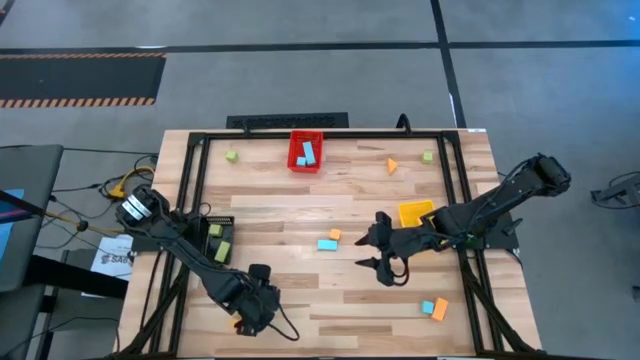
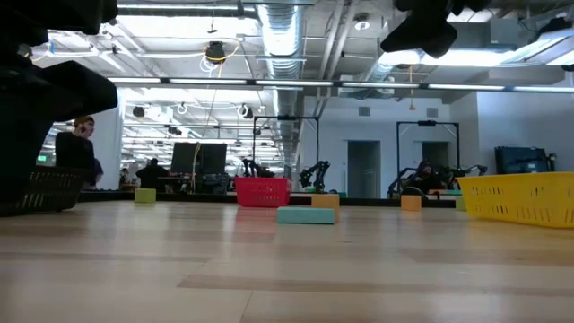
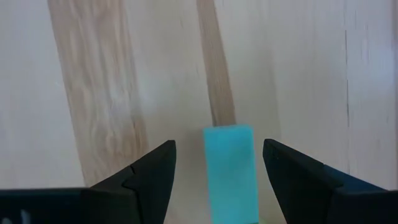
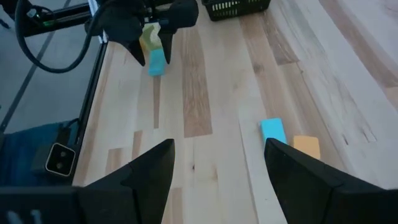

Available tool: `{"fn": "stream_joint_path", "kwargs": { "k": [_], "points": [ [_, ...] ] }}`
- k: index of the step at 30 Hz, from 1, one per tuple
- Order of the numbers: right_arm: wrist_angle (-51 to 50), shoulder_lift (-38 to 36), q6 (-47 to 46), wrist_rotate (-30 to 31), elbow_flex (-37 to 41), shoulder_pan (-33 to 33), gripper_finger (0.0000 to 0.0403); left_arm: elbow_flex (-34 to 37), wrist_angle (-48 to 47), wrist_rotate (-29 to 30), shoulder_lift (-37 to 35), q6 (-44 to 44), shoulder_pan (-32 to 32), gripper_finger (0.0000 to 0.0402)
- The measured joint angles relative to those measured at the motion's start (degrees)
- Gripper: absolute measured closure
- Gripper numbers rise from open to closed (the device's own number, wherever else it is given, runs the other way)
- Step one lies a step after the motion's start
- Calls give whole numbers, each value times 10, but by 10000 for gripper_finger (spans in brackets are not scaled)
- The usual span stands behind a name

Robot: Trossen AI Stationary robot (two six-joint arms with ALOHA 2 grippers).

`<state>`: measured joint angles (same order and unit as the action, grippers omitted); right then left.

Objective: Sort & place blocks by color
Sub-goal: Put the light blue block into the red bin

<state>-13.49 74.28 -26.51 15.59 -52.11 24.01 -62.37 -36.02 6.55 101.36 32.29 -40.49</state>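
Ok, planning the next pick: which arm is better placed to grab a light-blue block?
Left. The open left claw straddles a light-blue block. The right claw hangs open over bare table, its nearest light-blue block off to one side.

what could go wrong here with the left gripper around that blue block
The left gripper is open around the light-blue block, which sits nearer one finger; closing unevenly could twist or push it away. A green block stands right against it, so it might be knocked or pinched too.
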Motion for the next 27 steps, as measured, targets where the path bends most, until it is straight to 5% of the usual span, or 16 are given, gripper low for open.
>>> {"fn": "stream_joint_path", "kwargs": {
  "k": [11, 27],
  "points": [
    [-28, 0, 26, 0, 0, 0, 132, 32, 51, -25, 0, 50, 0, 173],
    [-29, 0, 31, 0, 0, -2, 132, -11, -23, -29, 51, -34, 20, 186]
  ]
}}
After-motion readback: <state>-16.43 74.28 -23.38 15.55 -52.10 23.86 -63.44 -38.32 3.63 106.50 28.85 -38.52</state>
